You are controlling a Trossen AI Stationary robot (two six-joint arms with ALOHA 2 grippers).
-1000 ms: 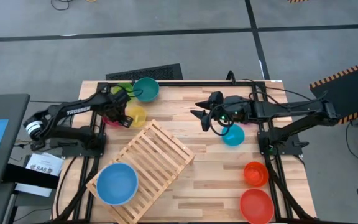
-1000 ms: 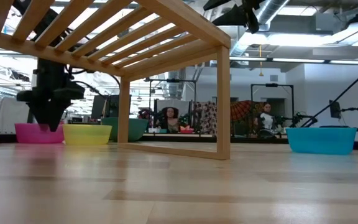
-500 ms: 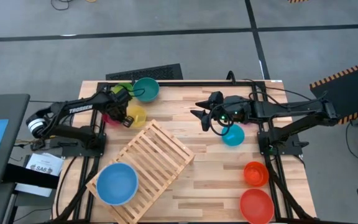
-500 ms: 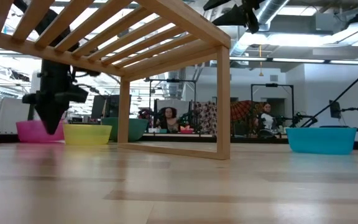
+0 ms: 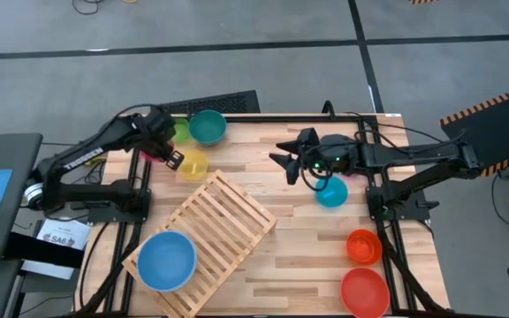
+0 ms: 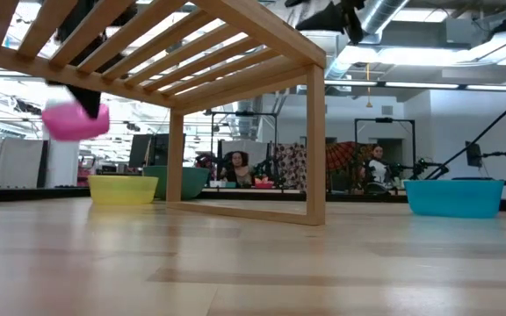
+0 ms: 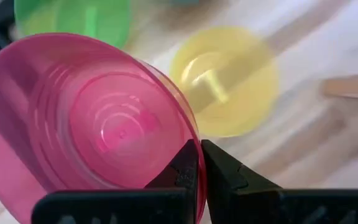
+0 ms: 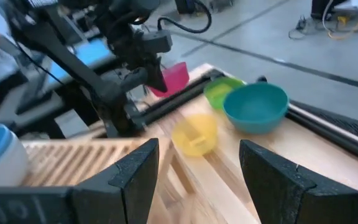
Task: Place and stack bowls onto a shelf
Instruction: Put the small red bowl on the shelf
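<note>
My left gripper (image 7: 199,163) is clamped on the pink bowl's (image 7: 86,118) rim, holding it off the table at ten o'clock of the shelf (image 5: 212,230). My right gripper (image 5: 283,161), fingers apart, hovers at two o'clock.

Pink bowl (image 7: 98,124) translucent glossy plastic; shelf (image 5: 215,231) pale matt wood.

Overhead looks down; low looks level across table; both share shelf (image 5: 217,235).
</note>
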